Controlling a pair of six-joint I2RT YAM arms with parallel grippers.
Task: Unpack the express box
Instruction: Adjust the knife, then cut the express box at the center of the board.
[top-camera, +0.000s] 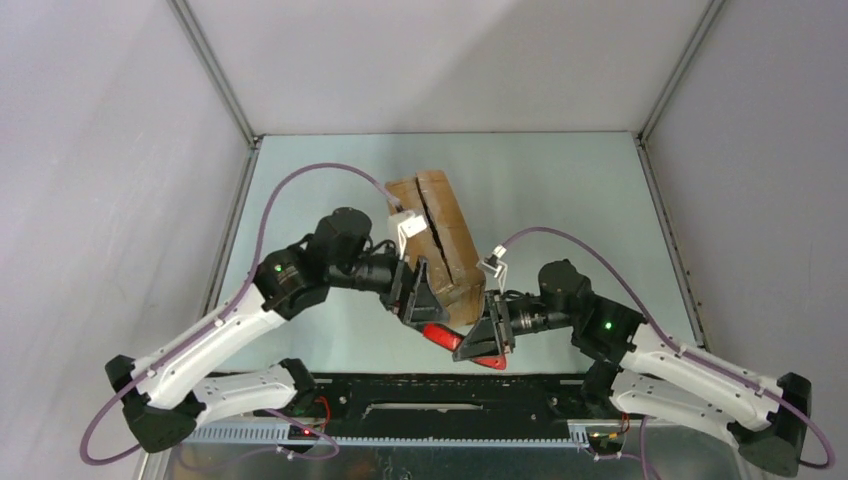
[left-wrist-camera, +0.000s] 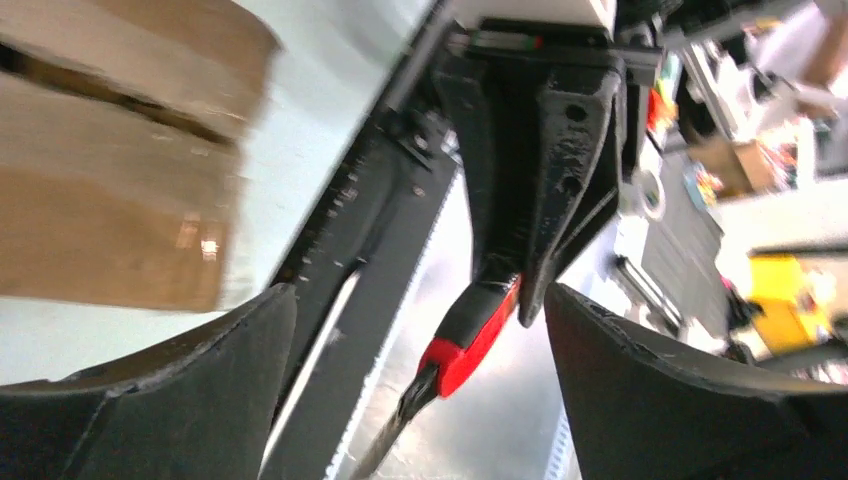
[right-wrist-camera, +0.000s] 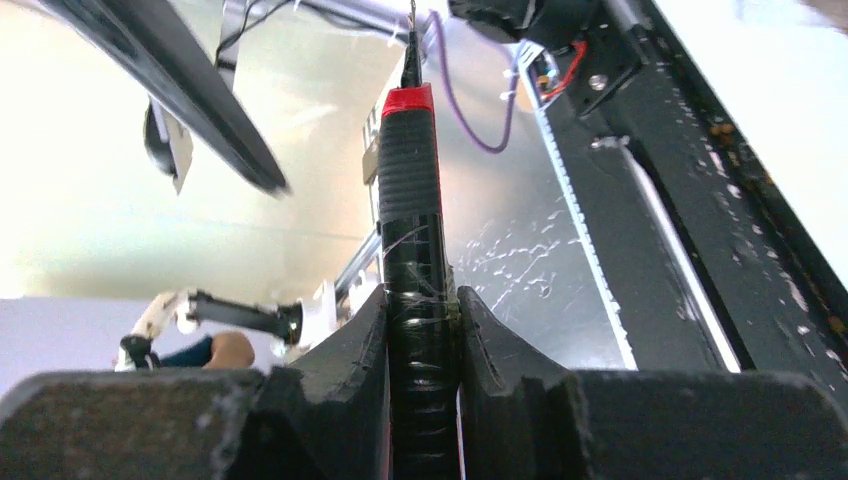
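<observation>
The express box (top-camera: 435, 235) lies flat in the middle of the surface (top-camera: 560, 200). Its long side runs far to near, w/ the near end leaning a bit right. A dark line runs down the top the same way. I think that's the flap seam, but I can't tell if the tape is cut.

My right end effector (right-wrist-camera: 421, 310) is squeezed tight on the black handle of a red-and-black cutter (right-wrist-camera: 410, 170). My left end effector (top-camera: 418, 298) is spread wide and holds nothing. It sits just beside the box's near-left side.

The big thing for my next move: the box is on the far side of the right end effector, which sits by the box's near-right corner. But the cutter's thin tip points mostly left, approx. toward my left end effector. So I guess I must turn that wrist till the tip faces far, then run it along the dark line — same way as the box's long side. Both arms are close, the left maybe a bit closer, but the right has the tool — so it's the right arm's job.
</observation>
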